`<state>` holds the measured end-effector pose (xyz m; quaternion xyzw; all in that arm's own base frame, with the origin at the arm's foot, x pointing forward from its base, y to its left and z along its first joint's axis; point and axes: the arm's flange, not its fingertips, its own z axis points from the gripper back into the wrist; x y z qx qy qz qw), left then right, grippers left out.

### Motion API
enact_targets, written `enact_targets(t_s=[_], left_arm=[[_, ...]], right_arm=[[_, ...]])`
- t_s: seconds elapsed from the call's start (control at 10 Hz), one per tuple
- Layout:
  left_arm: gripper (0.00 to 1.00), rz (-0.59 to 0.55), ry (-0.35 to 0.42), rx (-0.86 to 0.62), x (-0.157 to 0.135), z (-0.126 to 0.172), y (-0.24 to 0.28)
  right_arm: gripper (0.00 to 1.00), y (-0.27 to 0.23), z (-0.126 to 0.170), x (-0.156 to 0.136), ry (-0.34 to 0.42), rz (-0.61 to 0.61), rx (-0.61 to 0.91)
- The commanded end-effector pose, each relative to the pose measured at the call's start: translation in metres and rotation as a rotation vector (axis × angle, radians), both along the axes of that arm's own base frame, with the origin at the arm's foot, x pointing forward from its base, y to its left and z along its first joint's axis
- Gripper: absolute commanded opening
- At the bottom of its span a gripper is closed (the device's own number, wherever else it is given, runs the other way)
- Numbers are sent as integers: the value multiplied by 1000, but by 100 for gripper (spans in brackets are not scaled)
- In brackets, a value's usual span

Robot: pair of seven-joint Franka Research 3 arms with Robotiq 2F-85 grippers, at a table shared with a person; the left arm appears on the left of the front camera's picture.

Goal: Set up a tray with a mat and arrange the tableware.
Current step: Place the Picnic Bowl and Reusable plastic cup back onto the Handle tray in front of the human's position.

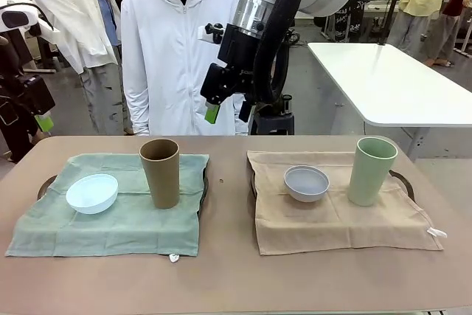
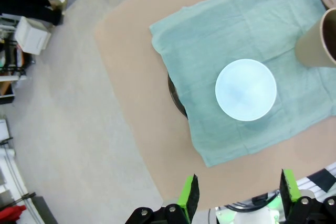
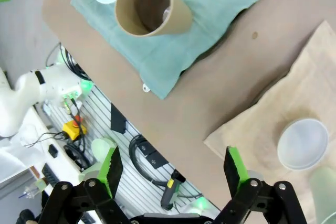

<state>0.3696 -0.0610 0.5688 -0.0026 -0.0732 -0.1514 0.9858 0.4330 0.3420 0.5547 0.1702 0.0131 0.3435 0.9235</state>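
The pale blue bowl [image 1: 92, 194] and tan-brown tumbler [image 1: 160, 173] sit on the teal mat [image 1: 133, 241]; the greyish-white bowl [image 1: 306, 183] and light green tumbler [image 1: 371, 170] sit on the beige mat [image 1: 346, 234]. The 2 tumblers are upright and tall, so a low sweep by either arm could tip 1 over. Both cloths drape past the dark tray handles, so a snagged handle might drag cloth and tableware together. Both bowls look empty; the tan-brown tumbler's bottom is too dark to judge. The left gripper [image 2: 239, 195] and right gripper [image 3: 172, 174] are open, holding nothing, above the setting.
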Motion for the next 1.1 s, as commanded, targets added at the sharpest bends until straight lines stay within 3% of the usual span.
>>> enact_targets(t_s=[0.0,0.3,0.6,1.0], left_arm=[[83,7,86,-75,14,-11,15],[83,18,56,-307,39,-25,35],[83,53,53,-484,57,-45,56],[83,166,157,-692,62,-60,108]], right_arm=[[100,-55,-10,5,70,-39,81],[100,-151,-20,1,112,-195,180],[100,-268,-17,-22,75,-413,280],[100,-389,-23,-75,88,-570,521]])
